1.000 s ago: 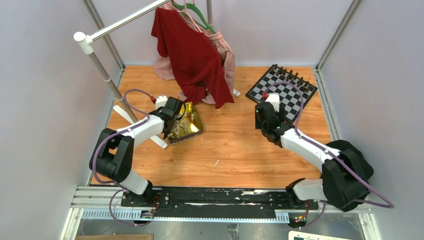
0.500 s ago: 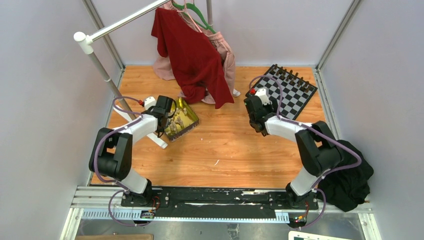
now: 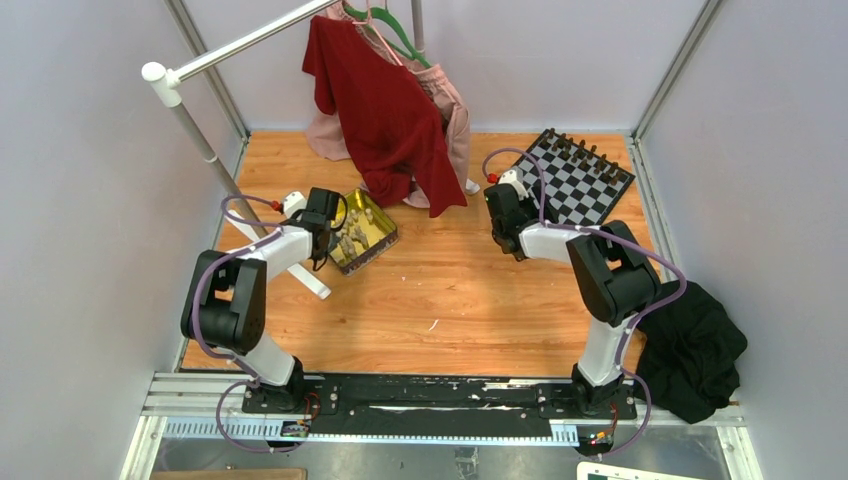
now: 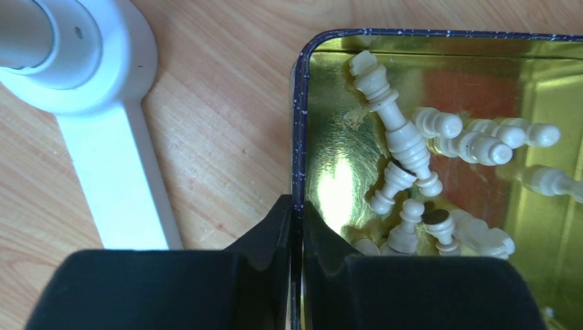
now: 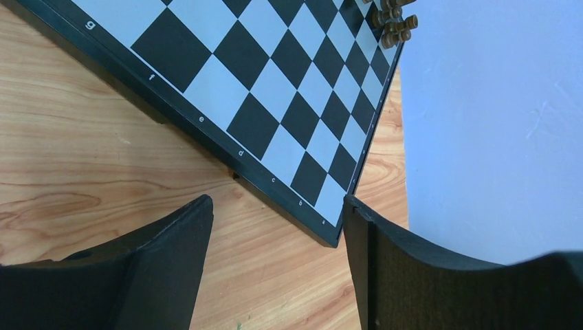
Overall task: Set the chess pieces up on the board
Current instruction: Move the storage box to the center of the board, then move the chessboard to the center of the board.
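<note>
Cream pcs (image 4: 405,148): lying jumbled inside gold tin (image 4: 298,124).
Dark pcs (image 5: 393,20): standing in a row along board's far edge.
Board (image 5: 275,89): flat on table (image 3: 450,290), far-right area, turned diagonal.
Tin: left-centre of table, just beside white rack foot (image 4: 117,172).
L gripper (image 4: 297,227): fingers pressed together on tin's side wall, one inside, one outside.
R gripper (image 5: 275,234): fingers spread wide, bare wood btwn them; near a board corner, not touching.
Behind: red shirt (image 3: 385,110) hanging on rack.
</note>
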Motion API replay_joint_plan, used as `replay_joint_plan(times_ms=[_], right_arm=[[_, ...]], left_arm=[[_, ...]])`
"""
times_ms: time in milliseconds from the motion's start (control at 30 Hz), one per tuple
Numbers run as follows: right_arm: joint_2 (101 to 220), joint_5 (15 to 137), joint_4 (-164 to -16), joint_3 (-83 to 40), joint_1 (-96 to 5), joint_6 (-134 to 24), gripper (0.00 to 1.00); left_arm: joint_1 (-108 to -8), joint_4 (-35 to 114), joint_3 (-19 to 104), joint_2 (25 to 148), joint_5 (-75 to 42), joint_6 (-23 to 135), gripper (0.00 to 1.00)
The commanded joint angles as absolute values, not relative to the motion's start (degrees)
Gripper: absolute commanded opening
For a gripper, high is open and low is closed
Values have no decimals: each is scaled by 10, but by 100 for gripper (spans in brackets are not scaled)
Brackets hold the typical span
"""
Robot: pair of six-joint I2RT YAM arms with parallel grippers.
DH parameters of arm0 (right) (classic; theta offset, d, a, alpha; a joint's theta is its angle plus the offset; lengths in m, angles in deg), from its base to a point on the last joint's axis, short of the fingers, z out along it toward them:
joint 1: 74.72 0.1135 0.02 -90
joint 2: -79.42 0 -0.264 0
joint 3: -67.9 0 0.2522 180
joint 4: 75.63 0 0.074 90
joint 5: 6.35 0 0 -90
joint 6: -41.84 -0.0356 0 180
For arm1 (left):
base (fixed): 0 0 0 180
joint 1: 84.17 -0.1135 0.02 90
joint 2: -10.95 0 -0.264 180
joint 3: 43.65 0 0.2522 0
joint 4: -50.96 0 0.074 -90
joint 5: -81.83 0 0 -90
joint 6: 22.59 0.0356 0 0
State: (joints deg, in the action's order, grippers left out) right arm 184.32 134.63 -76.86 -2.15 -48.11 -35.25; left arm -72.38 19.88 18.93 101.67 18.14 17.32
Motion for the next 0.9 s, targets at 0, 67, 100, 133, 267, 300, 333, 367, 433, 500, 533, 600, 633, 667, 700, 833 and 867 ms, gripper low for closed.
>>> replay_joint_plan(times_ms=[0, 67, 100, 133, 267, 300, 333, 367, 433, 500, 533, 600, 633, 667, 700, 833, 867], right_arm=[[1845, 1345, -757, -35, -491, -330, 73], [1843, 1342, -760, -33, -491, -332, 73], [1844, 1341, -760, -32, -491, -331, 73], [1845, 1341, -758, -31, -491, -330, 73], [1853, 1328, -760, -38, -498, -331, 73], [1857, 1326, -764, -43, -498, -331, 73], [1862, 1327, -767, -48, -500, -328, 73], [1868, 1328, -769, -54, -501, -323, 73], [1879, 1330, -771, -68, -504, -314, 73], [1888, 1327, -779, -81, -509, -310, 73], [1893, 1325, -784, -88, -511, -306, 73], [1902, 1322, -793, -100, -513, -300, 73], [1906, 1322, -799, -105, -513, -298, 73], [1911, 1322, -802, -109, -514, -295, 73], [1915, 1322, -804, -112, -514, -294, 73], [1932, 1319, -828, -129, -516, -292, 73], [1935, 1318, -836, -133, -516, -293, 73]], left_arm=[[-737, 214, 183, 1027, 153, 144, 18], [-737, 215, 174, 1018, 149, 142, 29], [-737, 218, 169, 1013, 147, 142, 37], [-737, 218, 163, 1009, 144, 140, 42], [-737, 217, 149, 984, 130, 133, 55], [-737, 217, 147, 978, 128, 133, 56], [-737, 218, 145, 971, 124, 133, 59], [-737, 220, 144, 963, 121, 134, 60], [-737, 222, 141, 951, 112, 135, 60], [-736, 224, 139, 940, 102, 136, 61], [-736, 226, 138, 935, 96, 136, 61], [-732, 229, 134, 925, 88, 135, 61], [-730, 230, 132, 920, 87, 135, 61], [-728, 230, 130, 914, 87, 135, 61], [-726, 230, 127, 909, 85, 135, 61], [-721, 234, 113, 878, 84, 133, 61], [-720, 234, 111, 870, 84, 133, 61]])
